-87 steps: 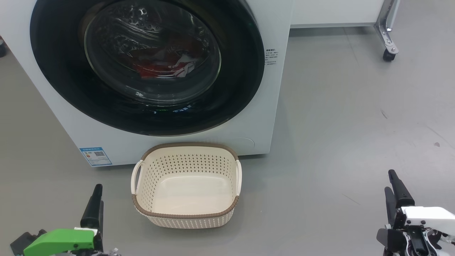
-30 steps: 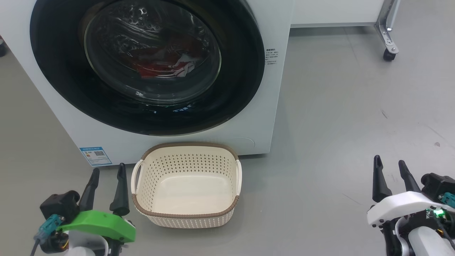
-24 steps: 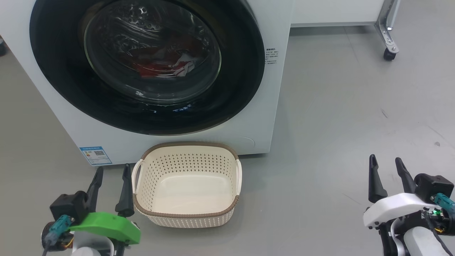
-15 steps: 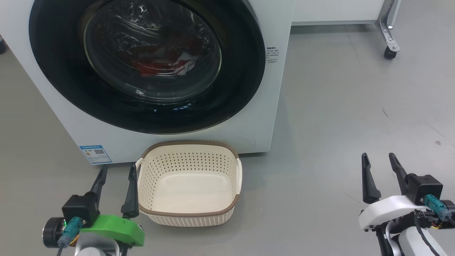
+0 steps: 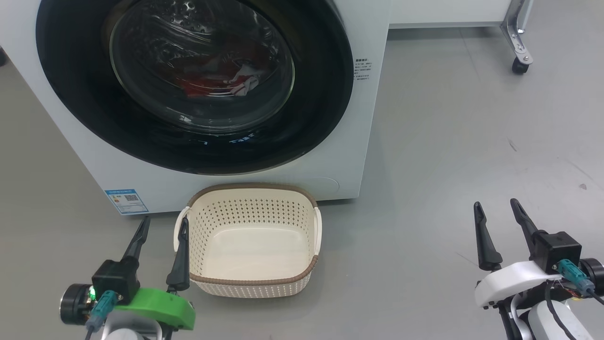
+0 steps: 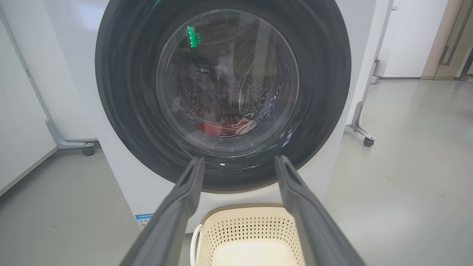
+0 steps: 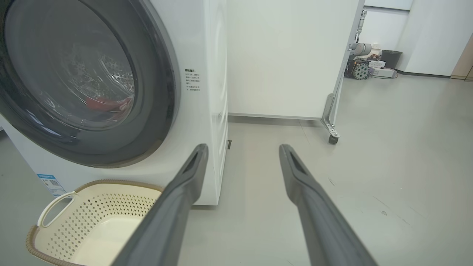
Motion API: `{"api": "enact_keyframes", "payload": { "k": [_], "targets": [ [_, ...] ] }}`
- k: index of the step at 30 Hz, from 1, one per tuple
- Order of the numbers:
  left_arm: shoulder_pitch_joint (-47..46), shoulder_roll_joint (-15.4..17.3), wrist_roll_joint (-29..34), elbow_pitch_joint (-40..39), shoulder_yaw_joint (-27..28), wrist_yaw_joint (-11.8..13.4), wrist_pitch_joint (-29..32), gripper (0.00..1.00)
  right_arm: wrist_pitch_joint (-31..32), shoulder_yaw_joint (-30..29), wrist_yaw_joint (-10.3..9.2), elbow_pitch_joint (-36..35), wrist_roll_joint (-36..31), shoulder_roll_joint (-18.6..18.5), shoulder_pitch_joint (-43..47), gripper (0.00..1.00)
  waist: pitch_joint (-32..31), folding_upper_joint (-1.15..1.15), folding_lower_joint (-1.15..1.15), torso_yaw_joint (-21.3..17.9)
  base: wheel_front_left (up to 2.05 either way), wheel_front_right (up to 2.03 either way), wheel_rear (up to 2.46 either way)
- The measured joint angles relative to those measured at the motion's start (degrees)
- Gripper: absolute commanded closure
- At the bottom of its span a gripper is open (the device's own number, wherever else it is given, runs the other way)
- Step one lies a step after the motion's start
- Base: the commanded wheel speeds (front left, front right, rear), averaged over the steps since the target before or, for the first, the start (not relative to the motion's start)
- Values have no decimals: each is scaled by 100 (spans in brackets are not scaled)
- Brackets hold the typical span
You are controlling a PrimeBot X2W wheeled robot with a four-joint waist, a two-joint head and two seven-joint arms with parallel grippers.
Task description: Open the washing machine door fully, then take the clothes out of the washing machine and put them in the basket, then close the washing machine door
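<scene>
The white washing machine [image 5: 363, 141] stands ahead with its round black washing machine door [image 5: 311, 123] shut. Red and white clothes [image 5: 217, 85] lie in the drum behind the glass, also seen as clothes [image 6: 225, 127] in the left wrist view. The cream basket [image 5: 252, 282] sits empty on the floor just in front of the machine. My left gripper [image 5: 165, 224] is open at the basket's left handle, its right finger close beside the rim. My right gripper [image 5: 495, 208] is open over bare floor to the right, well away from the machine.
A wheeled metal stand leg [image 5: 519, 61] stands at the back right, beside a white panel [image 7: 288, 55]. A blue label sticker [image 5: 126, 200] marks the machine's lower left corner. Grey floor [image 5: 448, 141] stretches open to the right.
Both arms have risen into view and moved forward, turning so both fingers show apart. The left gripper has come up beside the basket's left handle. The camera has shifted slightly.
</scene>
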Motion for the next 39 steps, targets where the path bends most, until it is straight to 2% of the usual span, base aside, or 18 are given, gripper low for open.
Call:
{"api": "enact_keyframes", "payload": {
  "k": [9, 10, 11, 24, 31, 36, 39],
  "targets": [
    [0, -35, 21, 42, 80, 0, -5, 0, 0, -77, 5, -11, -44, 47, 1, 0, 3, 0, 0, 13, 0, 0, 0],
    [0, -40, 37, 43, 88, 0, -5, 0, 0, -92, 5, -11, -44, 55, 1, 61, 3, 0, 0, 15, 0, 0, 0],
    [0, -42, 54, 45, 97, 0, -5, 0, 0, -103, 13, -11, -44, 66, 1, 100, 4, 0, 0, 16, 0, 0, 0],
    [0, -100, 176, 74, 130, -60, -5, 0, 0, -131, 116, 20, -129, 98, 5, 100, 33, 0, 0, 54, 0, 0, 0],
    [-4, -125, 191, 30, 158, -129, -5, 0, 0, -190, 245, 59, -52, 155, 4, 100, 102, 0, 0, 89, 0, 0, 0],
    [-19, -127, 221, -31, 167, -135, -5, 0, 0, -313, 375, 115, 325, 320, -13, 100, 227, 0, 0, 122, 0, 0, 0],
    [-32, -134, 253, -77, 165, -154, -5, 0, 1, -489, 501, 136, 850, 563, -93, 100, 325, 0, 0, 146, 0, 0, 0]
  ]
}}
